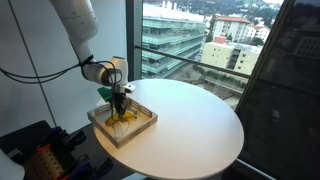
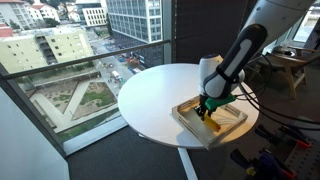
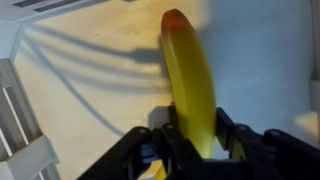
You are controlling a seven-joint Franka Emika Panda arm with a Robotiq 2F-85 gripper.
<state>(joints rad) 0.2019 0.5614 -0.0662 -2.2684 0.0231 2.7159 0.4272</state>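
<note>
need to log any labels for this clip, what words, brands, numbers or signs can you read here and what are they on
None can be read in any view.
The banana, the gripper closed on it, the wooden tray and the white table show no label, brand or number.
Any signs on the buildings outside the window are too small to read.

Banana (image 3: 190, 80): yellow, smooth skin, elongated and slightly curved, far end rounded with an orange-brown tip. The near end is clamped between the fingers of the gripper (image 3: 200, 138). The body projects straight out from the fingers, low over the pale floor of the wooden tray (image 1: 145, 120)
</note>
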